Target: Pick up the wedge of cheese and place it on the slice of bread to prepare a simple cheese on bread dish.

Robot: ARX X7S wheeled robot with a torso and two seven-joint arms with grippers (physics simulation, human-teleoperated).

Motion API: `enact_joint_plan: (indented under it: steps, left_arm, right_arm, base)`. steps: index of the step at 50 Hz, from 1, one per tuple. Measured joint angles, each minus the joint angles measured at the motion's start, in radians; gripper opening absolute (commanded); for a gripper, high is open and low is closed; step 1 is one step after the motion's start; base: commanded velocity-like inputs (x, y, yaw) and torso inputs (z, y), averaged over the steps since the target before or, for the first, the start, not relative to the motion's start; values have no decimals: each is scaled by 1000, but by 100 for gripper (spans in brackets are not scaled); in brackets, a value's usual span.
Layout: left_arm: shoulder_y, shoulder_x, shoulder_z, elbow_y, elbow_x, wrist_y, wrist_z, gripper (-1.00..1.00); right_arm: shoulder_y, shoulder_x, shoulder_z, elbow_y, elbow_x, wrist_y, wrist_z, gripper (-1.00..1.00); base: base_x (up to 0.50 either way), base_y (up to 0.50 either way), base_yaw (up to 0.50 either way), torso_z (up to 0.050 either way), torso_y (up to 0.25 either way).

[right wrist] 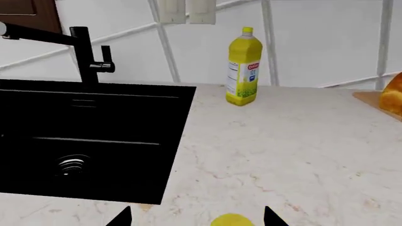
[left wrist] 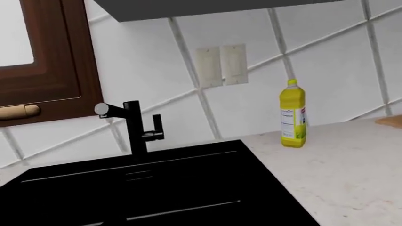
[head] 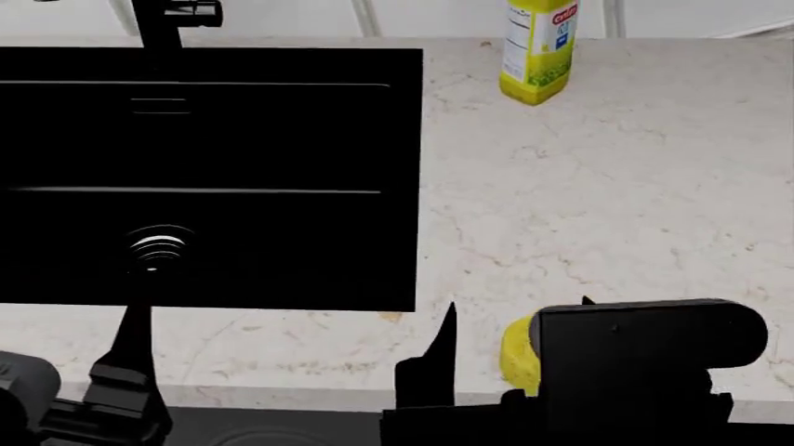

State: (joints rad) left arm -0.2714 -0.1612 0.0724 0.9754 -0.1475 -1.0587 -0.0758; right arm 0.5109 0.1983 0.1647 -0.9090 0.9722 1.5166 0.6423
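The wedge of cheese [right wrist: 232, 220] is a small plain yellow chunk on the marble counter near its front edge. It lies between the wide-spread fingertips of my right gripper [right wrist: 197, 218], closer to one of them. In the head view the cheese [head: 518, 355] is partly hidden behind the right gripper [head: 516, 309], which is open and empty. The slice of bread [right wrist: 393, 96] shows only as a golden-brown edge at the far right, on a pale wooden board [right wrist: 372, 100]. My left gripper [head: 125, 358] is low by the sink's front edge; only one dark finger shows.
A black sink [head: 211, 177] with a black tap [right wrist: 82, 44] takes up the counter's left half. A yellow labelled bottle [head: 536, 51] stands by the tiled back wall. In the left wrist view there are a brown cabinet [left wrist: 44, 61] and wall sockets [left wrist: 221, 65].
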Motion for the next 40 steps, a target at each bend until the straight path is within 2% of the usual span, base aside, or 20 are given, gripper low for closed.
enact_joint_plan:
  steps: [11,28,40]
  left_arm:
    - [2,-1,-5,4,-8,6,-11,100]
    - [5,-7,-13,6,-22,14,-27,100]
    - [5,-10,-19,6,-31,17,-39,100]
  right_arm:
    - [41,20,34,142,197,17,142,100]
    - [98,73,2,274,316,11,286,100]
    - [120,118,-43,352,312,-32,292,100]
  base:
    - [0,0,0,0,0]
    - [0,0,0,0,0]
    - [0,0,0,0,0]
